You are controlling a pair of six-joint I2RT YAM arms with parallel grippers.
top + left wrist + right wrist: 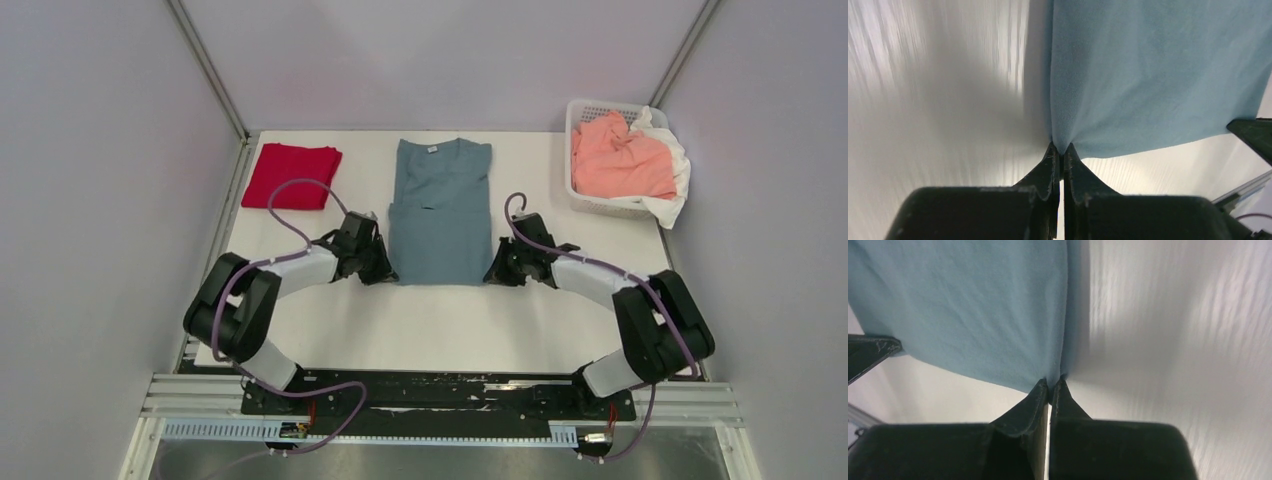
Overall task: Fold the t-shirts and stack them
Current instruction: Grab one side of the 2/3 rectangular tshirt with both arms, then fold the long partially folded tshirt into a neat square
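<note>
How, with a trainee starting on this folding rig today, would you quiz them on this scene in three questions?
1. True or false: the left hand is shut on a corner of the dusty teal-blue cotton t-shirt.
2. Where does the folded bright red t-shirt lie? A on the floor; B at the white table's far left; C under the teal-blue t-shirt.
3. Fill in: the salmon-pink t-shirt sits in the white perforated plastic ___.
Key: 1 true; 2 B; 3 basket.
</note>
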